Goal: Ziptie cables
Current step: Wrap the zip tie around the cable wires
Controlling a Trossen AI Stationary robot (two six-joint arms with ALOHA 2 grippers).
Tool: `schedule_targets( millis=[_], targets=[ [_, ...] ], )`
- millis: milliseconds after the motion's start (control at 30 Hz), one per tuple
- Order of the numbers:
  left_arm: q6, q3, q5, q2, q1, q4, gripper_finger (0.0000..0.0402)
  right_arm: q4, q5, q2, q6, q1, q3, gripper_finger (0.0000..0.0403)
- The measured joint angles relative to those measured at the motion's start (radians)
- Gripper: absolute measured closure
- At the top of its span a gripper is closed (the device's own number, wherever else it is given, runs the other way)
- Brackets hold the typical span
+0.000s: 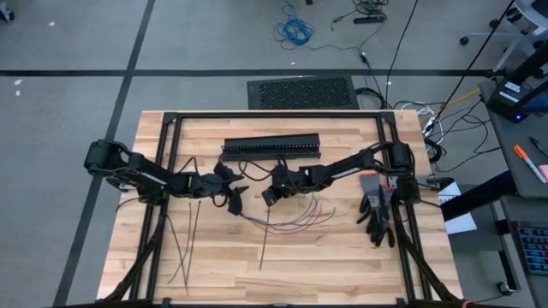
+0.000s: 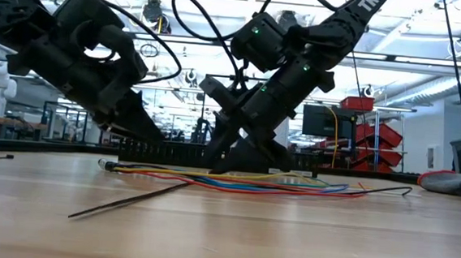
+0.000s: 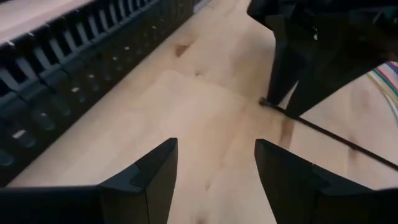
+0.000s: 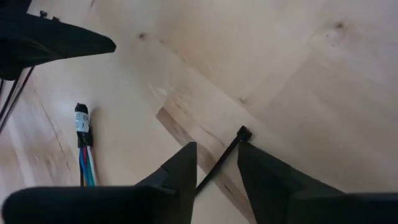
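Observation:
The cables (image 1: pixel 295 218), a loose bundle of coloured wires, lie on the wooden table right of centre; their labelled end (image 4: pixel 83 121) shows in the right wrist view. One ziptie (image 1: pixel 264 244) lies straight on the table, its head (image 4: pixel 244 132) at the far end. My right gripper (image 4: pixel 216 148) points steeply down over that head end. Its fingers stand on either side of the strip with a narrow gap, open. My left gripper (image 3: pixel 216 162) hovers open just left of it (image 1: pixel 231 195), with nothing between its fingers. Several more zipties (image 1: pixel 184 235) lie at the left.
A long black slotted duct (image 1: pixel 271 150) lies across the far middle of the table, just beyond both grippers. Black gloves (image 1: pixel 377 214) lie at the right edge. Bare wood stretches along the near side of the table (image 1: pixel 342 274).

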Motion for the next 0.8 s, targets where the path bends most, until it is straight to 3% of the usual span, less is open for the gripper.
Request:
schedule_targets(
  millis=[433, 800],
  targets=[
    [0.004, 0.004, -0.015, 0.000, 0.012, 0.020, 0.0189, 0.051, 0.013, 0.062, 0.022, -0.008, 0.002, 0.0394],
    [0.000, 0.004, -0.015, 0.000, 0.012, -0.021, 0.0189, 0.075, 0.052, 0.045, -0.061, -0.003, -0.004, 0.0402]
  ],
)
